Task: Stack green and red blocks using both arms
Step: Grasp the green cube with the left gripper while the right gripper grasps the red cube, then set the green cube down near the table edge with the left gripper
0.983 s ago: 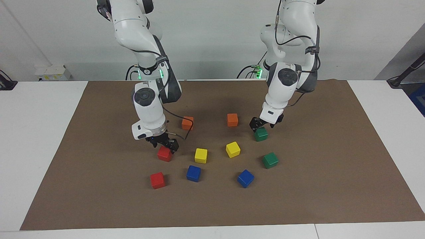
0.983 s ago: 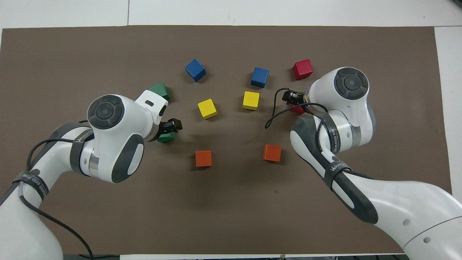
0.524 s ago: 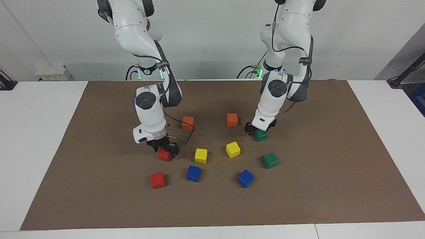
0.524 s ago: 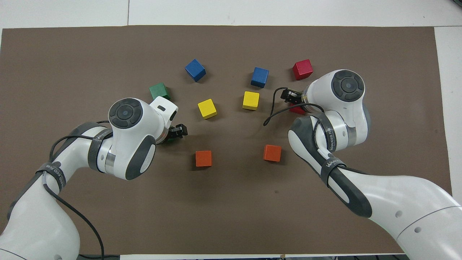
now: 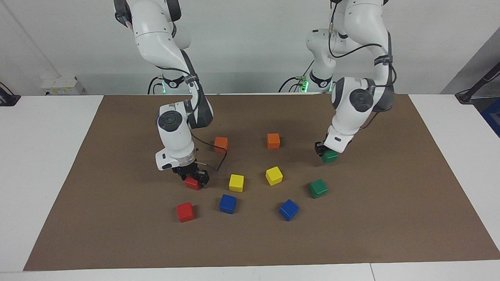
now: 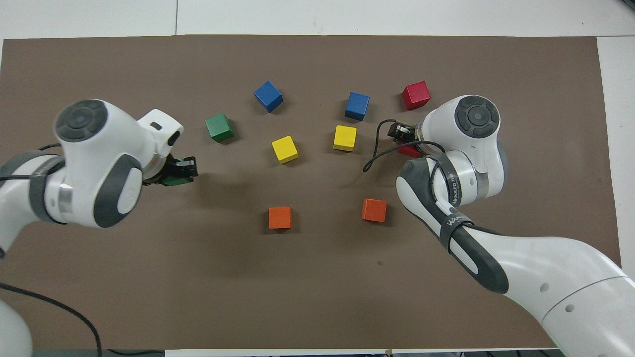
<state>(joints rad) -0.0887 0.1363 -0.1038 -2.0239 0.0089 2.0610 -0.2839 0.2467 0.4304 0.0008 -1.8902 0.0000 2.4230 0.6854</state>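
Note:
My left gripper [image 5: 326, 151] [image 6: 179, 170] is shut on a green block [image 5: 330, 157] [image 6: 174, 180] and holds it just over the mat. The second green block [image 5: 318, 188] [image 6: 219, 127] lies on the mat, farther from the robots. My right gripper [image 5: 192, 176] [image 6: 403, 135] is down over a red block [image 5: 191, 183] [image 6: 410, 150], which rests on the mat and is half hidden under the hand in the overhead view. The second red block [image 5: 185, 212] [image 6: 415, 95] lies farther from the robots than the first.
Two orange blocks [image 5: 220, 144] [image 5: 273, 141] sit nearest the robots. Two yellow blocks [image 5: 236, 182] [image 5: 274, 175] lie mid-mat, and two blue blocks [image 5: 227, 203] [image 5: 289, 209] lie farther out. The brown mat [image 5: 390, 234] covers the table.
My left gripper closed on the green block and carried it toward the left arm's end of the table. My right gripper sank lower over the red block.

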